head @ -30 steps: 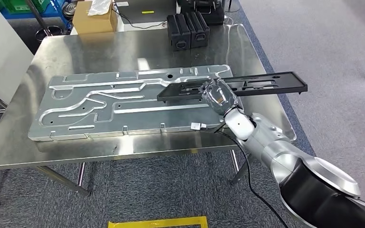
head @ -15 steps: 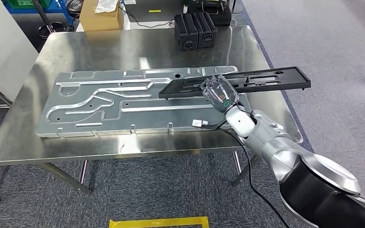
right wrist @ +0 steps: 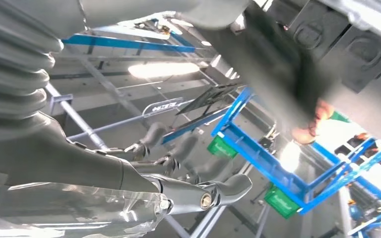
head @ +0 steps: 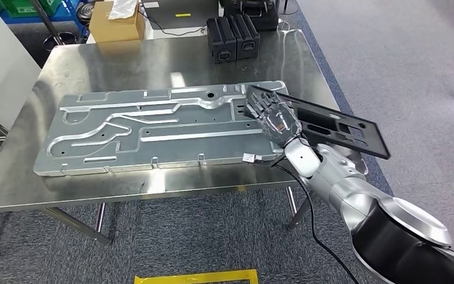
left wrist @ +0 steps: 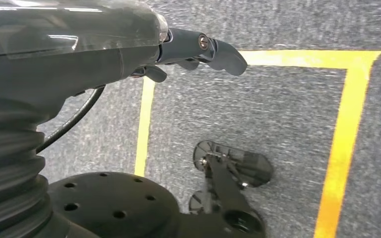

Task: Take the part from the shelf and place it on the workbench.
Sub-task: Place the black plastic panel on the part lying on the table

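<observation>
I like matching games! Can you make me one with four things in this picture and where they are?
Things:
1. black part
2. big silver plate
3. two black cases
4. brown cardboard box

Places:
A. behind the table's far left corner
B. by the right hand, sticking out past the table's right edge
C. standing at the table's far edge
D. lying flat across the middle of the steel table

Pairs: 1-B, 2-D, 3-C, 4-A
</observation>
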Robot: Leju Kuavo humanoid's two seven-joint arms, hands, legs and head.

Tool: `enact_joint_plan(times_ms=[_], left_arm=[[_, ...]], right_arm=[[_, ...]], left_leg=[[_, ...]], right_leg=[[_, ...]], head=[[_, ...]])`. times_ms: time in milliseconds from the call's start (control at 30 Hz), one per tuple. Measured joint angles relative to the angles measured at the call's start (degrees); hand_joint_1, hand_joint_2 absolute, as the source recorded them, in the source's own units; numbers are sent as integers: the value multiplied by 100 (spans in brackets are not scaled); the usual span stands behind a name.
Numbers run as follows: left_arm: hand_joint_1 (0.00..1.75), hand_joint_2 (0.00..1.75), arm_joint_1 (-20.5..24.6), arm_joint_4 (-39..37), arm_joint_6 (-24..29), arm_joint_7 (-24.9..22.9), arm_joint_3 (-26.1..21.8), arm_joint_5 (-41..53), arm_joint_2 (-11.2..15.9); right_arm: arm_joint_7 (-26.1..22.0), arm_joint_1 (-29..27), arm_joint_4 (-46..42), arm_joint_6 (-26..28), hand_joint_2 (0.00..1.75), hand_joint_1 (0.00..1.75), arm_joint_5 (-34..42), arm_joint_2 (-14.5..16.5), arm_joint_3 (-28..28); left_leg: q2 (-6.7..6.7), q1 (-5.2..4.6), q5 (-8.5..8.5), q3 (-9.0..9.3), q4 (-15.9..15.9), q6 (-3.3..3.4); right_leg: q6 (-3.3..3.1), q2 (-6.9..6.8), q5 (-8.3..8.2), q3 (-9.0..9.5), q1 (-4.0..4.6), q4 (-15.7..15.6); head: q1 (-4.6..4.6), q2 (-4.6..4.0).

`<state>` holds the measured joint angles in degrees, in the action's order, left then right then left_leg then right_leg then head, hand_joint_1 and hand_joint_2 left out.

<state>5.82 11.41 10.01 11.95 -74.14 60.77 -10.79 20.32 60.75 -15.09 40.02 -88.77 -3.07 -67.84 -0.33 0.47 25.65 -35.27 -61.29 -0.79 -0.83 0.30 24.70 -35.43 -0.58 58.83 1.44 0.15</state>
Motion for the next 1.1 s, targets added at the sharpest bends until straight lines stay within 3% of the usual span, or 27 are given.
enact_joint_plan(times_ms=[67,133,200,300,333,367,400,467,533,633,700,733,800,867,900,933,1000,1033,1100], left_arm=[[0,175,7,0,-52,45,0,-1,17],[0,87,6,0,-76,87,0,-3,28],[0,0,7,0,-79,137,-1,-10,34],[0,0,12,0,-80,200,-2,-21,41],[0,0,8,0,-80,214,-2,-22,42],[0,0,4,0,-80,229,-2,-23,43],[0,0,2,0,-81,250,-2,-24,43],[0,0,6,0,-82,297,-2,-27,43],[0,0,15,0,-83,337,-2,-38,45],[0,0,15,0,-86,370,-2,-57,56],[0,0,13,0,-84,369,-2,-61,67],[0,0,14,0,-82,359,-2,-63,72],[0,0,15,0,-90,314,-3,-76,73],[0,0,11,0,-132,243,-5,-100,74],[0,0,9,0,-156,205,-8,-112,74],[0,0,9,0,-177,169,-10,-121,74],[0,0,14,0,-199,105,-14,-134,76],[0,0,19,0,-210,78,-15,-138,78],[0,0,23,0,-238,44,-17,-143,78]], right_arm=[[22,10,-34,0,0,0,13,-29,47],[30,23,-56,1,0,0,20,-64,107],[48,51,-81,2,0,0,26,-110,164],[81,59,-117,2,0,0,34,-179,253],[88,49,-124,2,0,0,34,-200,277],[95,40,-127,2,0,0,34,-218,297],[101,38,-132,2,0,0,36,-235,324],[109,54,-157,2,0,0,37,-261,400],[112,73,-196,3,0,0,37,-283,486],[113,62,-249,4,0,0,35,-308,603],[121,56,-295,7,0,0,32,-318,685],[127,51,-324,8,0,0,27,-322,727],[138,18,-366,9,0,0,10,-323,808],[141,-37,-380,9,0,0,-9,-323,869],[142,-60,-387,9,0,0,-14,-323,898],[143,-73,-398,9,0,0,-18,-323,928],[152,-79,-429,9,0,0,-20,-323,990],[158,-79,-443,9,0,0,-21,-326,1017],[172,-87,-465,10,0,0,-26,-334,1064]], left_leg=[[-5,-29,-31,123,265,52],[-4,-22,-63,133,311,116],[2,2,-109,152,368,196],[5,3,-131,150,387,247],[3,1,-130,150,382,247],[0,0,-128,149,375,246],[-3,-1,-123,150,366,242],[-7,-4,-100,150,335,218],[-10,-22,-74,134,299,176],[-11,-37,-70,124,303,99],[-6,-37,44,72,168,41],[-2,-32,191,-24,-63,14],[2,-13,576,-364,-834,-28],[3,-5,720,-614,-1363,-46],[3,-4,632,-592,-1311,-42],[3,-4,450,-457,-1024,-28],[2,-9,88,-63,-211,20],[-1,-16,-16,69,77,45],[-8,-35,-57,130,249,86]], right_leg=[[62,2,-7,-4,8,-4],[133,2,-11,-2,-3,-11],[182,0,144,-85,-9,188],[226,-4,685,-555,-19,1243],[236,-5,769,-687,-20,1530],[240,-5,743,-730,-20,1616],[235,-7,607,-654,-20,1459],[206,-11,230,-267,-18,675],[166,-12,46,13,5,94],[93,-10,30,42,18,-6],[26,-19,6,53,-12,-42],[0,-22,-4,58,-29,-58],[-23,-24,-5,56,-30,-59],[-26,-27,-2,56,-24,-49],[-26,-28,-2,56,-24,-40],[-23,-27,-1,57,-24,-28],[-5,-21,2,51,-12,-3],[17,-15,-2,39,-5,5],[79,-8,-29,12,9,7]], head=[[-4,0],[-6,0],[-10,-1],[-16,-1],[-18,-2],[-17,-1],[-18,-1],[-17,-1],[-14,0],[-13,0],[-2,0],[7,0],[21,0],[20,-1],[20,-1],[21,-1],[20,0],[19,0],[14,0]])
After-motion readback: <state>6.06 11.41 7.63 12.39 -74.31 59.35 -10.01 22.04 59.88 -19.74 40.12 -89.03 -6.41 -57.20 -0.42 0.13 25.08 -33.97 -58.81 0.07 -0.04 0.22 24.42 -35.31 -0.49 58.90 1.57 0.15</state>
